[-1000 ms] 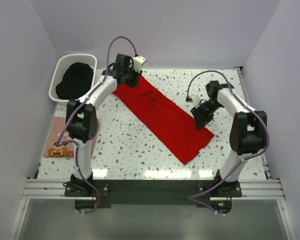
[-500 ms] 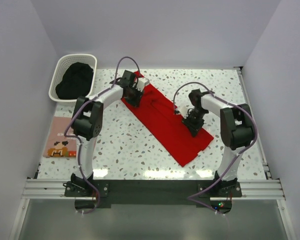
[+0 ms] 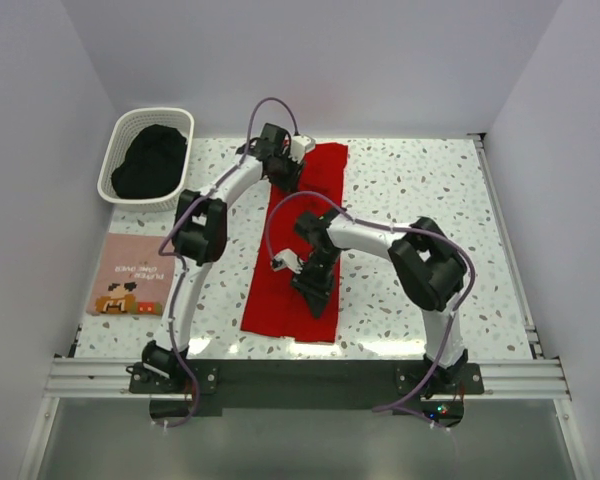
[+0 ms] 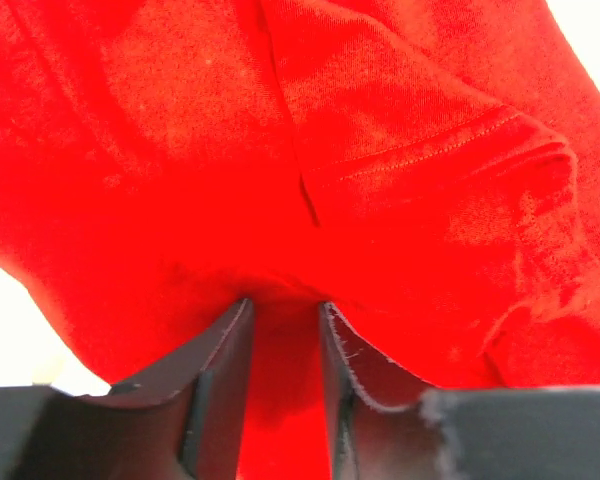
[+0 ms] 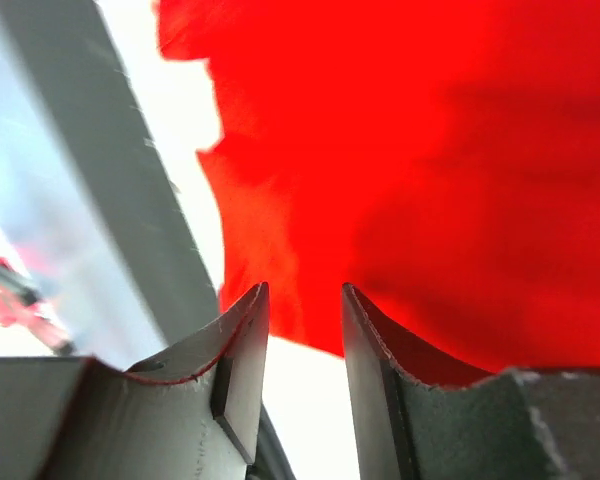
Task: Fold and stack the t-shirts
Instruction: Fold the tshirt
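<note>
Red t-shirt, where: we see the red t-shirt [image 3: 275,300] laid out as one long narrow strip down the middle of the table [image 3: 420,200], its far end near the back edge and its near end close to the arm bases.
Red t-shirt, look: plain bright red with no print. The sides are already folded in, and the left wrist view shows a stitched sleeve hem and a few soft creases.
Handling: we judge it light, limp and non-fragile. It will sag and drag rather than hold its shape, and a pinch can pick up only some of the layers.
Where to grip: we'd take both corners of one short end through all the layers, then carry that end over to the other.
Left hand: the left hand [image 3: 283,172] is at the far end, fingers partly open with the red cloth lying beneath them.
Right hand: the right hand [image 3: 313,283] is over the near half with its fingers slightly apart. The cloth edge sits at the gap, but we cannot tell whether it grips.
Pink t-shirt: the pink t-shirt [image 3: 130,275] is folded flat at the left side of the table, print up, well apart from the red one.
Stack: we judge it not yet started.
</note>
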Controlling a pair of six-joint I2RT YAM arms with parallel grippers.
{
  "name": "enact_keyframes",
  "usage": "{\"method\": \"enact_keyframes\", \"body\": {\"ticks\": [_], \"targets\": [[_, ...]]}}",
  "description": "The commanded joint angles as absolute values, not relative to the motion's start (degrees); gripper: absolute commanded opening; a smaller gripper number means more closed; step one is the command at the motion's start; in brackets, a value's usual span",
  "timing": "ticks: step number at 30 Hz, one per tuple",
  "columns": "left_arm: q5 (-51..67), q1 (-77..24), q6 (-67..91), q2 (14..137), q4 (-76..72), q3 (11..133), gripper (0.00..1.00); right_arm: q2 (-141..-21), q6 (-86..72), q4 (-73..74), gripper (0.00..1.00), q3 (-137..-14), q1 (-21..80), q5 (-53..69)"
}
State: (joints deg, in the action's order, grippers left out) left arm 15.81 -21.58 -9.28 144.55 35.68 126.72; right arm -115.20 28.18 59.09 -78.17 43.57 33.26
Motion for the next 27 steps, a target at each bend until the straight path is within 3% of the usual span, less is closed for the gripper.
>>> {"method": "enact_keyframes", "body": {"ticks": [1, 7, 15, 20, 27], "targets": [[18.9, -21.8, -10.6, 142.2, 35.1, 128.2, 0.39, -112.9, 23.9, 61.0, 0.39, -84.2, 41.4, 44.8], [19.2, -19.5, -11.3, 127.2, 29.7, 112.9, 0.45, -107.2, 24.7, 60.4, 0.4, -86.7, 31.8, 41.3], [29.0, -16.8, -13.5, 106.6, 22.8, 85.5, 0.51, -108.3, 19.4, 50.5, 0.4, -89.4, 23.4, 31.8], [43.8, -17.4, -24.8, 91.0, 21.4, 65.8, 0.55, -112.1, 15.8, 44.9, 0.4, -93.0, 22.4, 25.4], [41.1, -28.8, -49.4, 72.0, 28.5, 46.2, 0.57, -118.9, 11.1, 37.9, 0.42, -100.0, 20.2, 19.3]]}}
